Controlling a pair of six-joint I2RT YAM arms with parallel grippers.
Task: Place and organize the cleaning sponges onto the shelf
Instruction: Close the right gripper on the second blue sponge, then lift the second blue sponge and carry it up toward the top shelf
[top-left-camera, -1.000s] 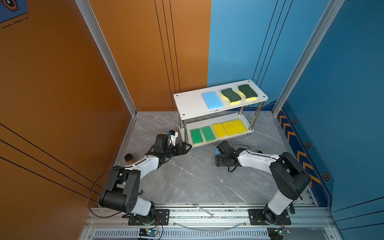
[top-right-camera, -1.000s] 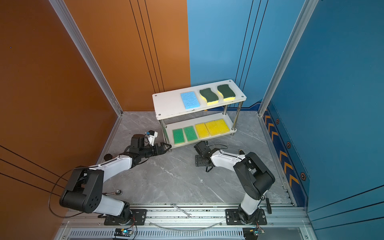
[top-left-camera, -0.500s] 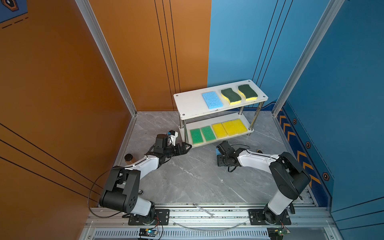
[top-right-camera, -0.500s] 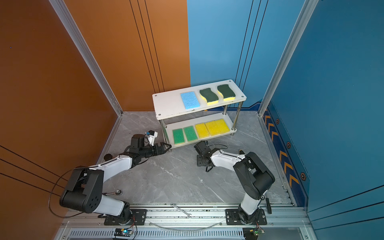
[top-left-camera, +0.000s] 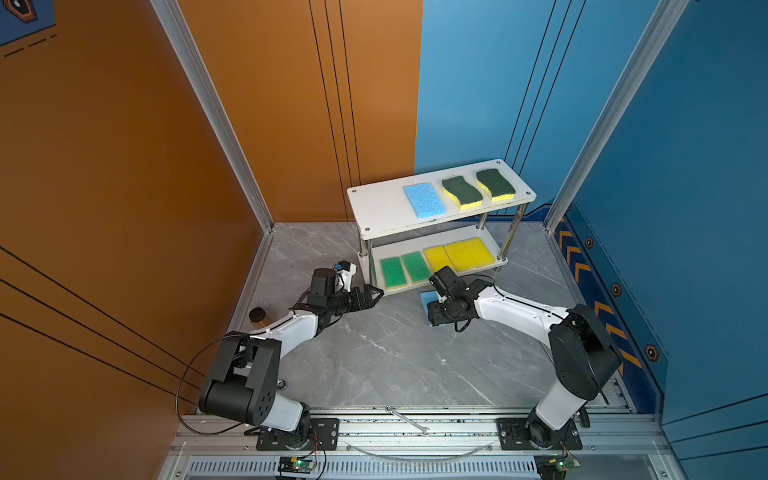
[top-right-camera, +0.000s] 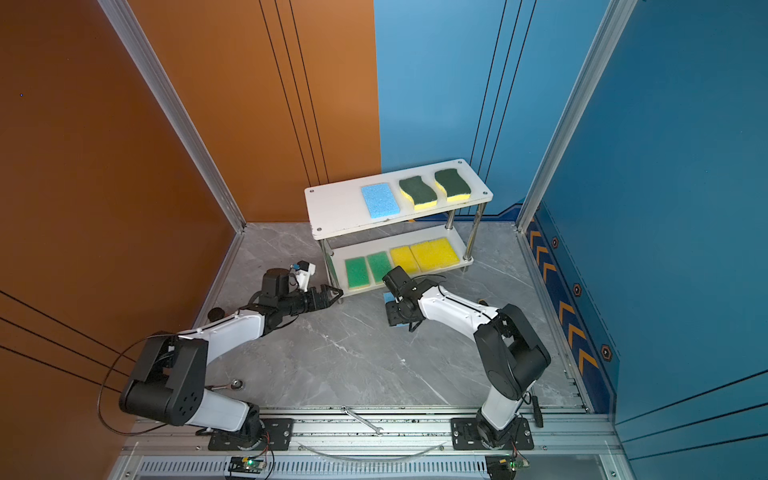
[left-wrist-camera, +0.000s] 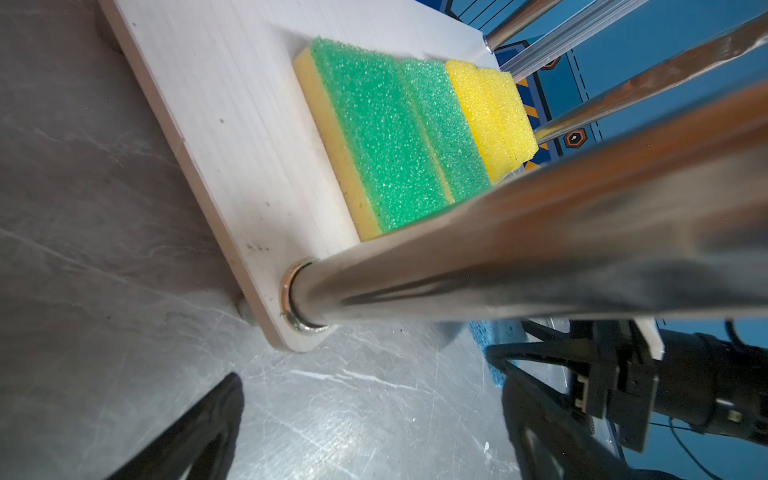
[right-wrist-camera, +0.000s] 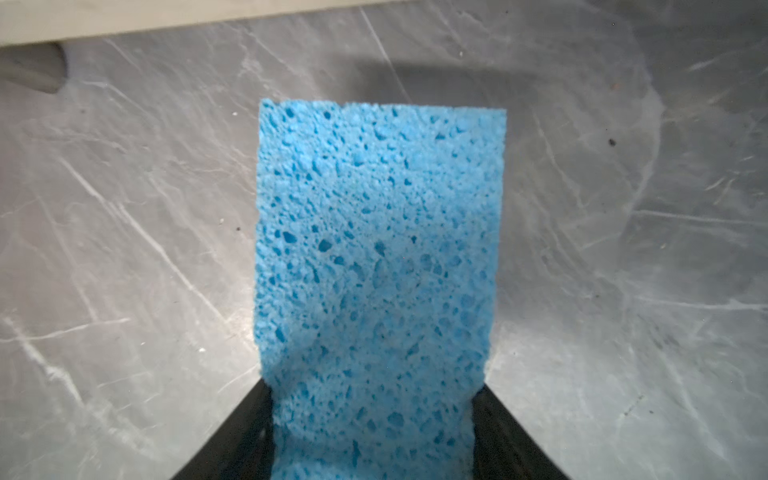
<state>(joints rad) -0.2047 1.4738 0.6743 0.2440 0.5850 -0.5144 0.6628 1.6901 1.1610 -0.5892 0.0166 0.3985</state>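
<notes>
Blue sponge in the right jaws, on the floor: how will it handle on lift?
Likely soft: the blue sponge narrows where the jaws pinch it. Probably light, given its open pores. Rough foam should resist slipping; flat block, unlikely to roll.

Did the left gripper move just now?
No. The left gripper stays where it was, its jaws right beside the near left corner of the shelf's lower board.

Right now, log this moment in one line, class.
right fingers: shut on blue sponge | left fingers: open, beside shelf | stage: sponge not yet shelved
</notes>
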